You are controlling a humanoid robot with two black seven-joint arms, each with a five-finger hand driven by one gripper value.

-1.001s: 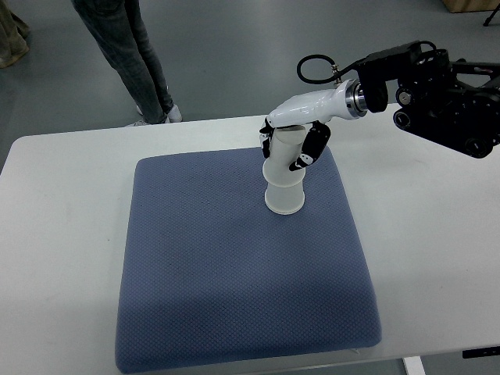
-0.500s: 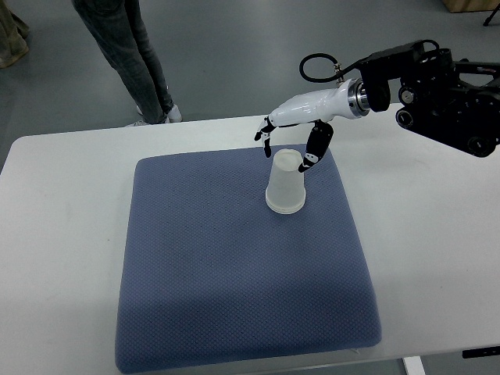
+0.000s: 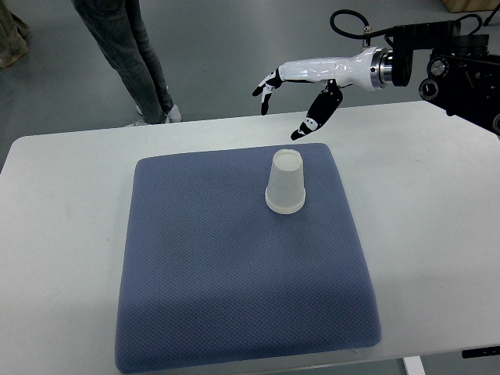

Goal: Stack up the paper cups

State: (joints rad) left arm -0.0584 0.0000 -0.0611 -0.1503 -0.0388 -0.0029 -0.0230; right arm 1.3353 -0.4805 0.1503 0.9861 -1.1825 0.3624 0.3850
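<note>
Robot's right hand point(image 3: 301, 86) hangs above a stack of paper cups point(image 3: 285, 182), fingers spread and holding nothing.

The upside-down cups stand below the hand and a little in front of it, well clear of the fingertips point(image 3: 297, 134), on a blue pad point(image 3: 226, 289) laid over a white table point(image 3: 55, 234). A person's legs point(image 3: 129, 55) show on the grey floor beyond the table, off to the hand's far left.

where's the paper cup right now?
In the top view the paper cup stands upside down on the blue pad, near its far edge and right of centre. The open right hand is above and beyond it, not touching.
</note>
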